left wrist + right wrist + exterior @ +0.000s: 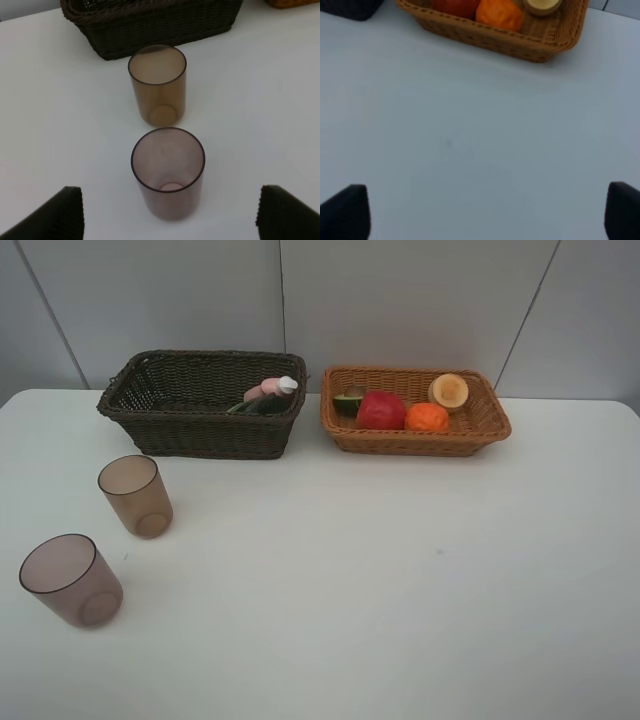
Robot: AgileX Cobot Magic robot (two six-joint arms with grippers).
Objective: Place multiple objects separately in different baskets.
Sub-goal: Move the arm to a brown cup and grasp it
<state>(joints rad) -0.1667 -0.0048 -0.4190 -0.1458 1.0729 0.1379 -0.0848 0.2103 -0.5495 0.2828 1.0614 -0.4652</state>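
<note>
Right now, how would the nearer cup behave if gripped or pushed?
The nearer cup looks thin-walled, empty and translucent, so probably light and stiff. Its smooth wall may slip in a loose grip. Upright and taller than wide, it could tip if pushed high.

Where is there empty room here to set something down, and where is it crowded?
The widest bare stretch is the white table in front of both baskets, right of the two cups. The dark basket is free at its left end; bottles lie at its right. The tan basket is crowded with fruit.
</note>
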